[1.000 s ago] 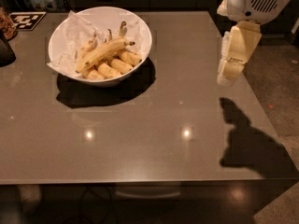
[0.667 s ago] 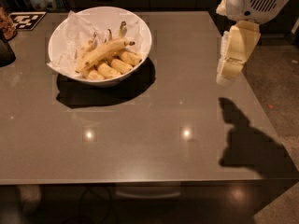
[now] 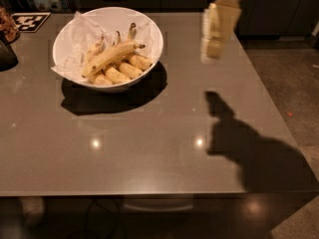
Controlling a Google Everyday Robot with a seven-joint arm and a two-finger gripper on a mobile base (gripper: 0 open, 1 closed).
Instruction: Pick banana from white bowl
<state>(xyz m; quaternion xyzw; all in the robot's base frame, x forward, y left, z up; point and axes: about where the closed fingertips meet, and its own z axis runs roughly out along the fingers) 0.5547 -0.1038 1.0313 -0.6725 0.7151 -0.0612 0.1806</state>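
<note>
The white bowl [image 3: 67, 43] stands on the grey table at the back left, lined with crumpled white paper. The banana [image 3: 108, 57], long, curved and yellow with a dark stem tip, lies diagonally on top of several shorter yellow bananas in the bowl. My gripper [image 3: 212, 46] hangs in the air to the right of the bowl, above the table's back right area, pointing down. It holds nothing and is apart from the bowl.
The grey table [image 3: 149, 148] spreads toward me, with the arm's shadow on its right part. A black-and-white marker card [image 3: 30, 21] lies at the back left corner. A dark object [image 3: 7, 54] sits at the left edge. Floor shows to the right.
My gripper has moved left, toward the bowl. The bowl and bananas have not moved.
</note>
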